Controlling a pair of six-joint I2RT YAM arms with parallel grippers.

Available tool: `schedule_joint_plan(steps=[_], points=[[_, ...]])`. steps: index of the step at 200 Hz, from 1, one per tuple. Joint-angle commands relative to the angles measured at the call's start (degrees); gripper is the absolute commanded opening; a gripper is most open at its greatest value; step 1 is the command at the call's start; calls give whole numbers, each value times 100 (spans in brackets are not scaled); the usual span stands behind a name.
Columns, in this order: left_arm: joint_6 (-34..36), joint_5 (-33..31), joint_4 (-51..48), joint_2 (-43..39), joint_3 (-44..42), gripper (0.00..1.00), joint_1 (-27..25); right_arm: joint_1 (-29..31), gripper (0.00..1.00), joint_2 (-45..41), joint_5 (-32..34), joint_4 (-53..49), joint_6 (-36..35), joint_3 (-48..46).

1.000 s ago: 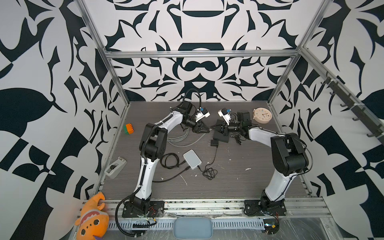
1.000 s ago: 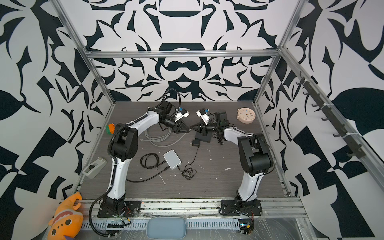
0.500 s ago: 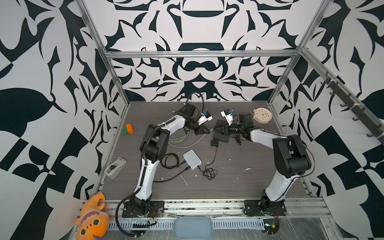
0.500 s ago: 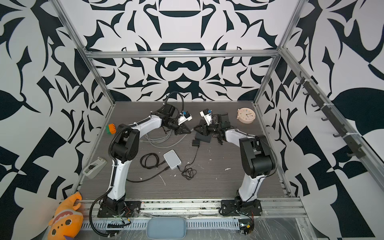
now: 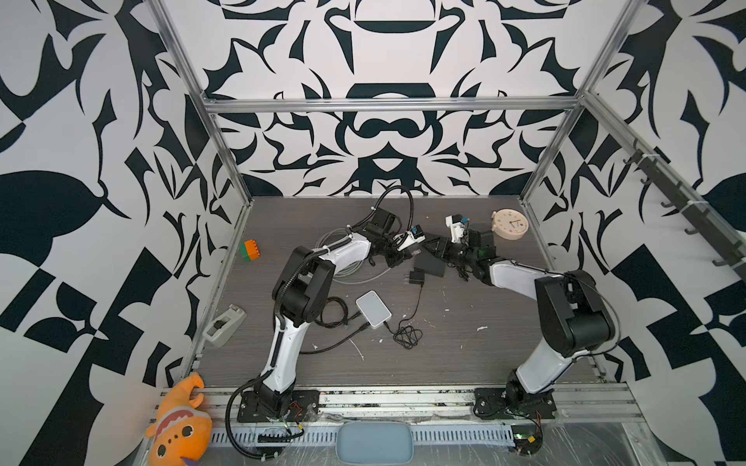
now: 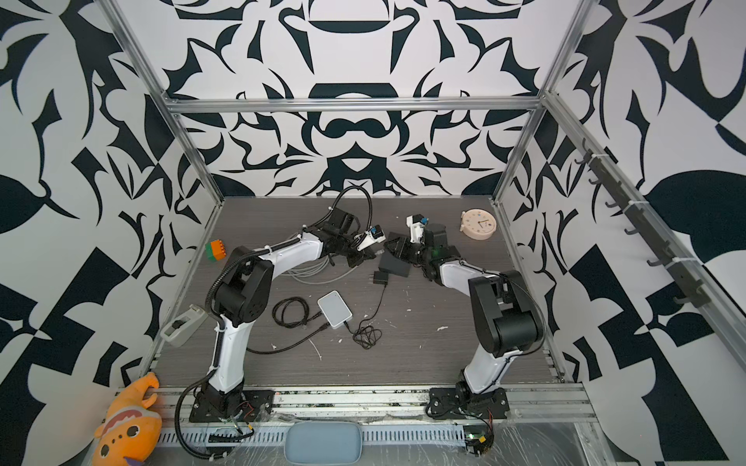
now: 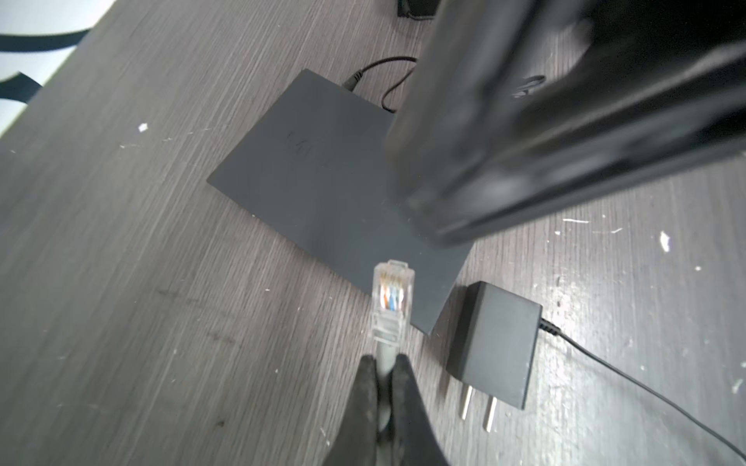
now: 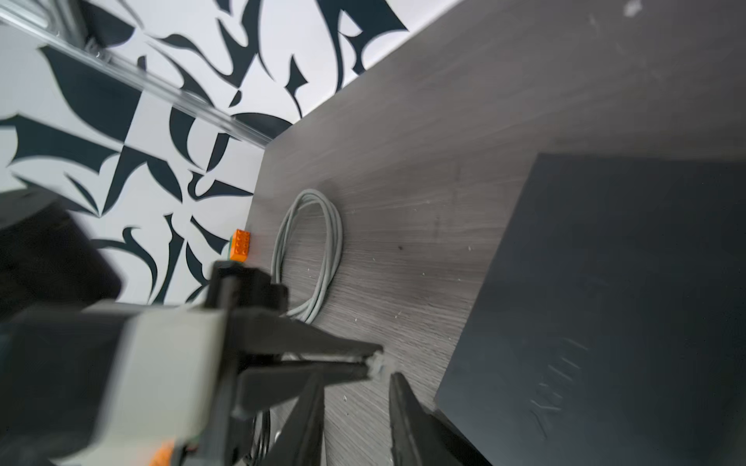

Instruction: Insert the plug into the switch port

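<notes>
In both top views my right gripper is the nearer one to the switch [image 5: 429,267], which lies at 4 o'clock from my left one. My right gripper [image 5: 439,247] hangs at 3 o'clock, crowding the room there.

Left wrist view: my left jaws clamp the cable [image 7: 384,355] just behind the plug [image 7: 392,300]. Its long axis runs straight out over the switch's near edge, with the adapter [image 7: 494,343] just beside. No port shows.

Right wrist view: my right jaws stand apart, empty, at the switch's edge.
</notes>
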Motion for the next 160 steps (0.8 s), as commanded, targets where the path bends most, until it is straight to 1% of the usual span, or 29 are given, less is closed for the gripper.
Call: schedule_joint_plan(steps=[1, 46, 77, 160], points=[[296, -248, 124, -252, -100, 0, -70, 99, 30, 140, 84, 1074, 900, -69], [351, -358, 126, -274, -147, 0, -73, 190, 24, 322, 55, 1101, 812, -54], [355, -429, 291, -340, -263, 0, -81, 200, 16, 411, -21, 1102, 890, -19], [442, -688, 471, -429, -405, 0, -160, 254, 19, 473, -77, 931, 925, 71]])
